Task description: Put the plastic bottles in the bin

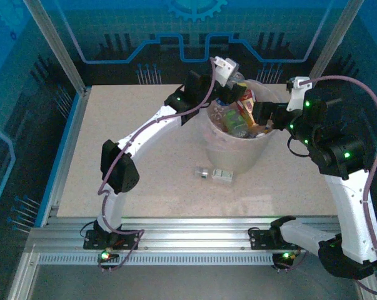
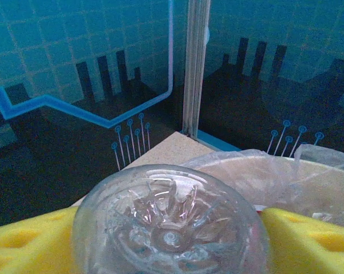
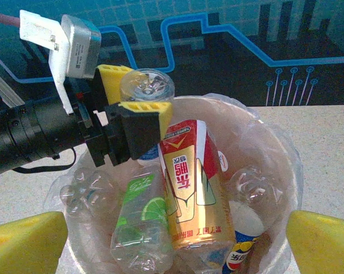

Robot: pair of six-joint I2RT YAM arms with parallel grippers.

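The bin (image 1: 238, 156) stands at the middle back of the table, lined with a thin bag and holding several plastic bottles: one with a green lime label (image 3: 140, 211), one red and gold (image 3: 191, 188), and a clear one (image 3: 251, 182). My left gripper (image 1: 233, 87) hangs over the bin's far left rim (image 2: 308, 171), opening around a clear bottle (image 2: 172, 222). The bottle's ribbed base faces the left wrist camera, between the yellow pads (image 2: 29, 240). My right gripper (image 3: 177, 245) is open over the bin's right side, with nothing between its fingers. Another small bottle (image 1: 216, 174) lies on the table in front of the bin.
Blue enclosure walls with a metal corner post (image 2: 194, 68) close off the back, just beyond the bin. The two arms meet over the bin, the left gripper (image 3: 140, 94) close in front of the right wrist camera. The tabletop (image 1: 125, 125) is a pale speckled board.
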